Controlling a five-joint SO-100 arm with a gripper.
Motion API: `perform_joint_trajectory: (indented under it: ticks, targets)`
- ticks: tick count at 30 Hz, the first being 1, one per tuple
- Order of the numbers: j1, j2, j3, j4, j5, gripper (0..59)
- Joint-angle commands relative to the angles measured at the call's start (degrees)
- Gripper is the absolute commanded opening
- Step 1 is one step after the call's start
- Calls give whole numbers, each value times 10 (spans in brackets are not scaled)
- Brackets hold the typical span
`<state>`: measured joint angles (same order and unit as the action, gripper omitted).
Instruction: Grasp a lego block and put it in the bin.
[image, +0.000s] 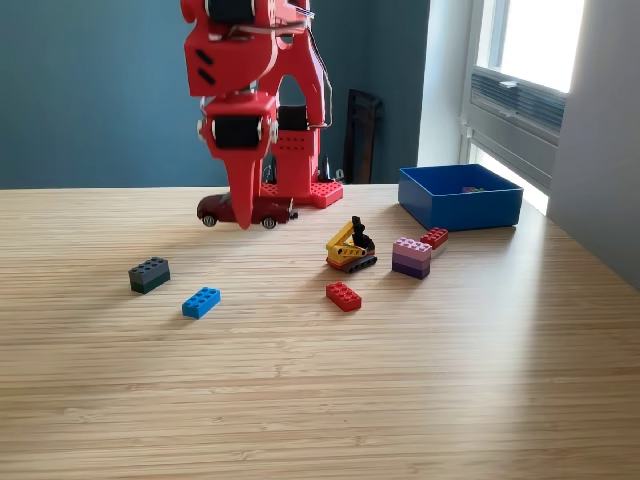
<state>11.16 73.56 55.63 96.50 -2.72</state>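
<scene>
In the exterior view my red gripper (242, 212) hangs above the table, shut on a dark red toy car (262, 211) that is lifted clear of the wood. Loose lego blocks lie below on the table: a dark grey one (148, 274), a blue one (201, 301), a red one (343, 296), a pink-and-purple stack (411, 257) and a small red one (434, 238). The blue bin (460, 205) stands at the back right, well away from the gripper, with something small inside it.
A yellow-and-black toy digger (351, 247) sits between the car and the pink stack. The arm's red base (300, 180) stands at the table's back. A window and wall bound the exterior view's right.
</scene>
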Motion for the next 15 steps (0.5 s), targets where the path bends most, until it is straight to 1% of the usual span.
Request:
perform_joint_trajectory:
  ticks: [1, 3, 7, 15]
  targets:
    - [-64, 22, -127, 58, 14, 0]
    - [-105, 22, -113, 58, 25, 0]
    - [-201, 22, -54, 58, 54, 0]
    - [-452, 22, 36, 58, 152, 0]
